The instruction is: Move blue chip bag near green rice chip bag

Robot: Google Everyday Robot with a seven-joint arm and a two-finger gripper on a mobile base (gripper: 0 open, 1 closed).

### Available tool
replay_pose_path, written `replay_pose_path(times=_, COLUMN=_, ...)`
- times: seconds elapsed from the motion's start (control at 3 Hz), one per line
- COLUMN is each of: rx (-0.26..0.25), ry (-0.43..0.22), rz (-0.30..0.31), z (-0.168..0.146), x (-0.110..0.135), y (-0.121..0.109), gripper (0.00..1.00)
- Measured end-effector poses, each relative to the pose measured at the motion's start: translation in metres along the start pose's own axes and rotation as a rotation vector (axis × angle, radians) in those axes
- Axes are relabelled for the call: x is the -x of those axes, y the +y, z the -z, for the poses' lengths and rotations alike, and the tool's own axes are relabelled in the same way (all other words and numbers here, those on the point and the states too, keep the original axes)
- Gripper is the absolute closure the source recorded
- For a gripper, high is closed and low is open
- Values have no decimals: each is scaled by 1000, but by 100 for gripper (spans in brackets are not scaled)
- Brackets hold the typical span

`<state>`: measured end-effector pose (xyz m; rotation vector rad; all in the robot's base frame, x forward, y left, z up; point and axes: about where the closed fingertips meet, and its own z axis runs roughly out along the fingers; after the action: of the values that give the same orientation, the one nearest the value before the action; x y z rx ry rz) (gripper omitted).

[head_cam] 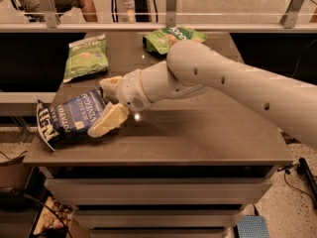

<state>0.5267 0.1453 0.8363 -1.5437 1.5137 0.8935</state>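
The blue chip bag [67,119] lies flat at the table's front left corner, its white band toward the left edge. My gripper [107,103] is at the bag's right end, low over the table. Its cream fingers [107,120] are spread apart, one on the near side and one on the far side of the bag's end. The bag lies unsqueezed on the table. The green rice chip bag [171,37] lies at the far edge of the table, beyond my arm, well apart from the blue bag.
A duller green bag with a whitish top band [85,56] lies at the far left of the brown table [208,133]. A railing and seated people are behind the table. My arm spans the table from the right.
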Motion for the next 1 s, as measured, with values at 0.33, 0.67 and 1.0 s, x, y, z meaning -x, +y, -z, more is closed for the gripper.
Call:
replay_pose_path(times=0.33, rx=4, ry=0, rz=2, z=-2, x=1, y=1, gripper=41)
replay_pose_path(times=0.67, rx=7, ry=0, rz=4, z=-3, x=2, y=2, gripper=64)
replay_pose_path(times=1.0, rx=10, ry=0, rz=6, z=-5, x=3, y=4, gripper=87)
